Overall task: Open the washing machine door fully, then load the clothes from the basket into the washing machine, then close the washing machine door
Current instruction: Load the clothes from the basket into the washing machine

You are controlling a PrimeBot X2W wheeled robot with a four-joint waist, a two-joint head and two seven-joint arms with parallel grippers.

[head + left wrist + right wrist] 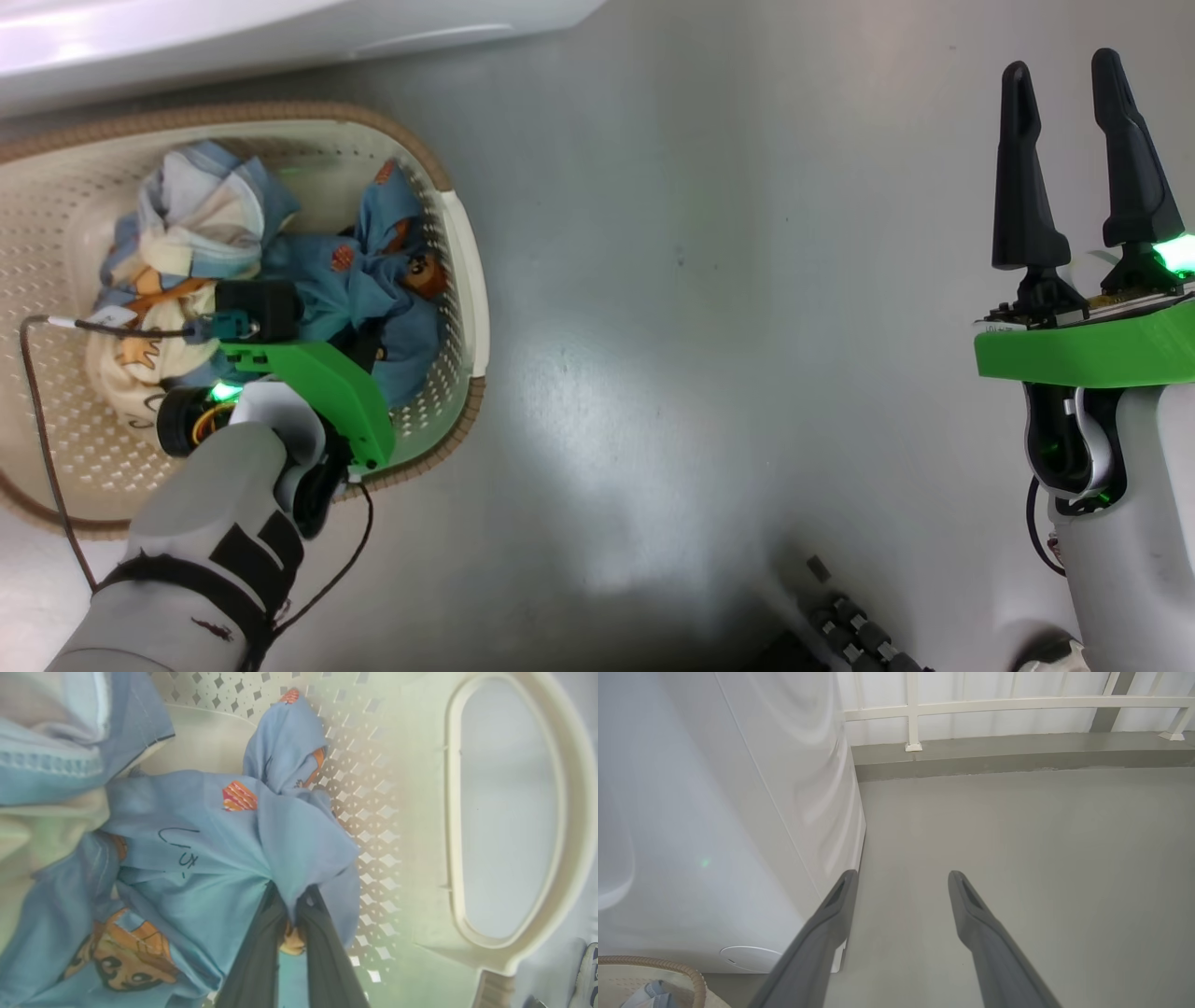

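We log the left gripper [292,895] down in the basket [464,280], jaws pinched together on a raised fold of the clothes [359,275], which we judge gives purchase for lifting. Right gripper [1061,70] hangs over the floor [700,280] beside the washing machine [738,812], jaws apart, empty.

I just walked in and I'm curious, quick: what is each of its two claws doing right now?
Left gripper: shut on the clothes, pinching a blue fold inside the basket.
Right gripper: open, holding nothing, above the floor.
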